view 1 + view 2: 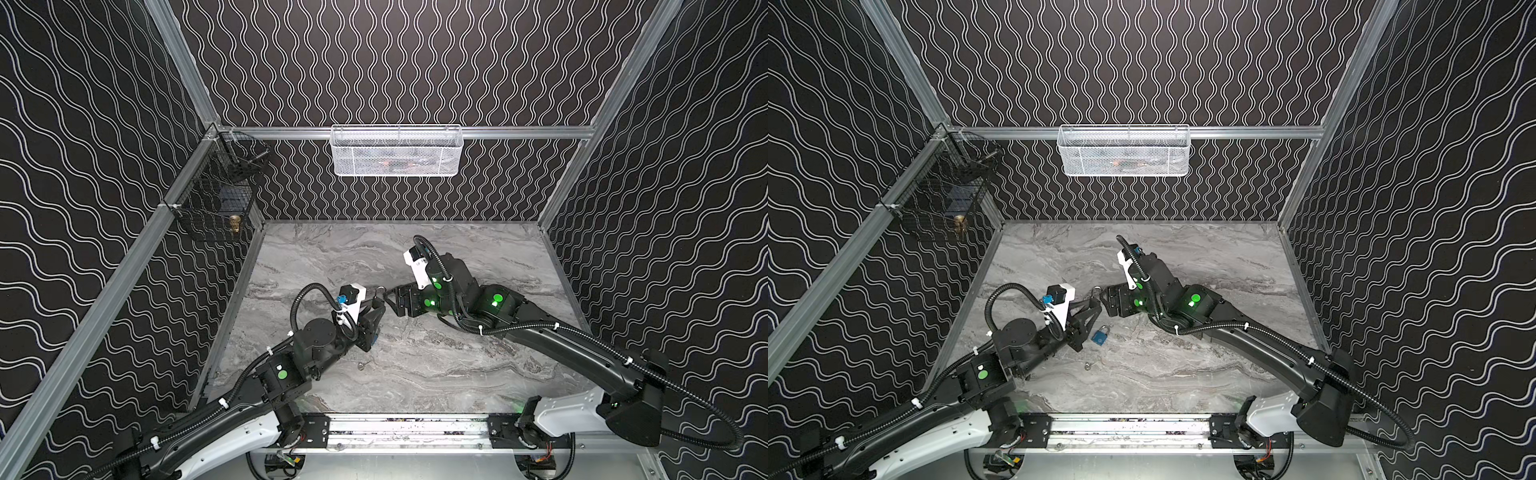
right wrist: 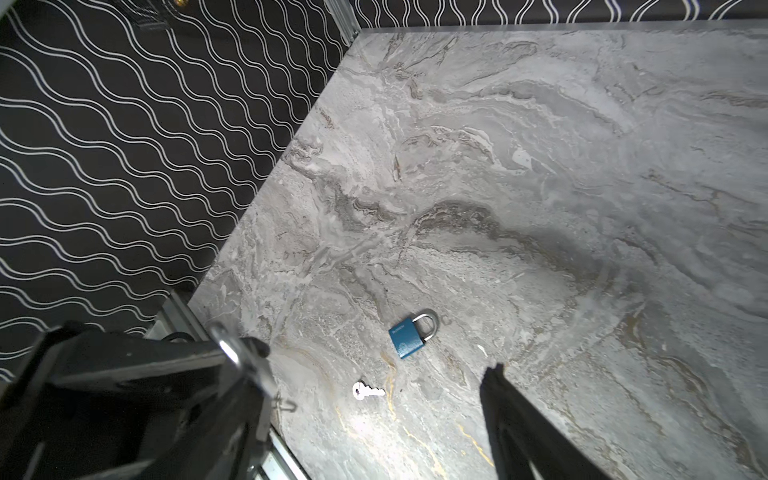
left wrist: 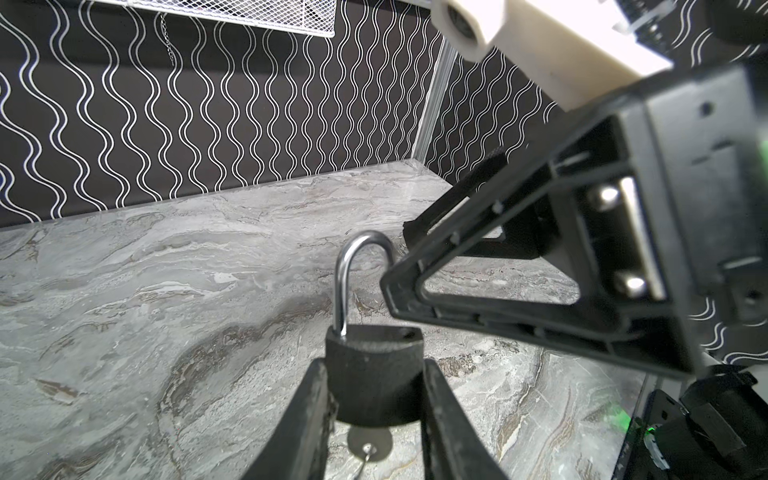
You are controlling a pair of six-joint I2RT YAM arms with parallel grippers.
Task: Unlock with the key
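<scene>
A black wire basket hangs on the left wall as, over the left of the marble table, the left gripper clamps the body of a black padlock between its two fingers, with the shackle pointing away from the wrist. The shackle is sprung: in the left wrist view one leg sits in the body while the other socket gapes empty. The round head of a key, a wire ring through it, shows just beneath the lock body, at the end opposite the shackle. Nearer the arms' bases, a blue padlock lies flat on the table with its own shackle closed, and a loose silver key lies near it, apart from both grippers. To the right, the right gripper reaches in from the other side with its jaws spread wide, gripping nothing. Its near fingertip overlaps the free end of the black padlock's shackle, and whether the two touch cannot be told. A white mesh basket hangs on the back wall.
</scene>
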